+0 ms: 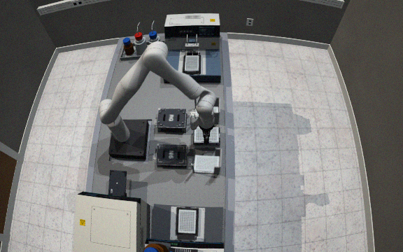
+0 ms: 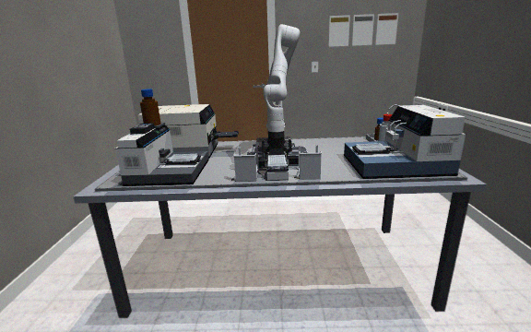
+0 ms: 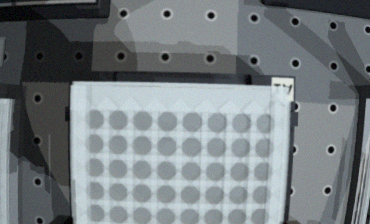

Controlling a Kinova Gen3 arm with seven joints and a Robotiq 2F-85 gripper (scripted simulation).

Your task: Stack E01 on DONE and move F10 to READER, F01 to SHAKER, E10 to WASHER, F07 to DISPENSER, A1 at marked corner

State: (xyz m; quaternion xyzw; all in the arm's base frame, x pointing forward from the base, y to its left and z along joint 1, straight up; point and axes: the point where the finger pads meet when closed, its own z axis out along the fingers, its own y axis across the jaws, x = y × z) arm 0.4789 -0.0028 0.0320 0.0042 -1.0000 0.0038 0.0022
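Observation:
My gripper (image 1: pixel 206 138) (image 2: pixel 277 156) (image 3: pixel 178 220) is shut on a white well plate (image 1: pixel 215 135) (image 2: pixel 277 161) (image 3: pixel 178 157), fingers at its long sides. The plate is level just over the SHAKER, between two stack racks. Its code is not readable. The A1 mark (image 3: pixel 282 89) shows at its upper right corner in the wrist view, partly covered. WASHER bears a plate (image 1: pixel 192 64) (image 2: pixel 371 148); DISPENSER bears a plate (image 1: pixel 187 221) (image 2: pixel 182 158). READER's dark carrier (image 1: pixel 117 183) (image 2: pixel 226 135) looks empty. One rack shows a plate (image 1: pixel 206 164); the arm mostly hides the other.
The rack walls (image 2: pixel 245 168) (image 2: pixel 310 166) stand close on both sides of the gripper. Nests RG (image 1: pixel 163 120) and N6 (image 1: pixel 162 156) bear no plate. The reader housing (image 1: pixel 110 224) and washer housing (image 1: pixel 192 20) stand at opposite ends.

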